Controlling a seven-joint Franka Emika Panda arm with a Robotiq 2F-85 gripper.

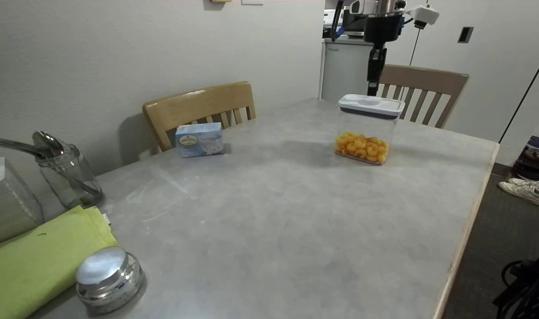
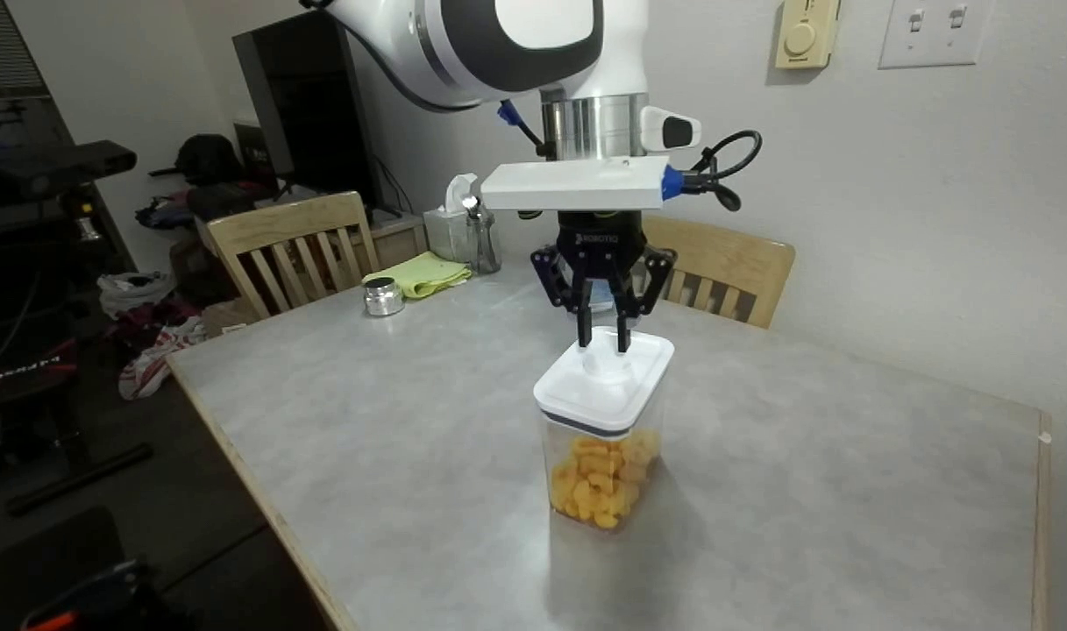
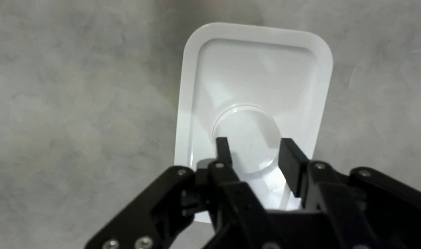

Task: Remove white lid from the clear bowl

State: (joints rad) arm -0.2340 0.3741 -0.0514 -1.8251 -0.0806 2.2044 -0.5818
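The end effector (image 2: 603, 344) hangs over the white lid (image 3: 255, 62), its two fingers apart on either side of the lid's round central button; whether the tips touch the plastic cannot be told. Its black housing reads ROBOTIQ in an exterior view, and the arm (image 2: 520, 53) is cut off by the top edge there. In the wrist view the dark linkage covers much of the lid's near end, and the lid hides the clear bowl (image 1: 366, 126) beneath. In both exterior views the lid sits on the bowl, which stands on the grey surface (image 1: 269, 230) with yellow-orange pieces (image 2: 599, 482) showing through its lower sides.

In front of a wooden chair (image 1: 198, 104) stands a blue-and-white box (image 1: 203, 144); its oval label reads TWININGS, the other print too blurred to make out. In an exterior view the end effector blocks most of that box. Well apart from the bowl, a glass jug (image 1: 72, 177) holds metal utensils (image 1: 48, 140) beside a tissue box (image 1: 8, 208), cut off at the edge of an exterior view. A yellow-green cloth (image 1: 43, 261) lies next to them, with a shiny round metal object (image 1: 110, 279) just beside it.
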